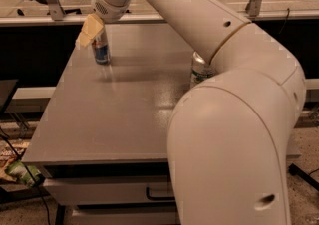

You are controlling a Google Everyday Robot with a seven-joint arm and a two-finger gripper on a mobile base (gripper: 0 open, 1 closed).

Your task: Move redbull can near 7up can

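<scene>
Grasp step: gripper (pixel 91 31) at top of redbull can (pixel 102 50), well left of 7up can (pixel 198 71) (half hidden by arm). Grip state: can't tell. Next, I reckon: secure hold, carry can over beside 7up can.

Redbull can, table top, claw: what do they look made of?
Redbull can: thin metal, likely aluminium, judging by the glossy printed blue-and-silver wall.
Table: grey laminate or painted metal, unclear which. The finish is satin, with soft light glare.
Claw, at the can's top near the table's far left corner: pale tan and matte. It looks like plastic or rubber.
</scene>
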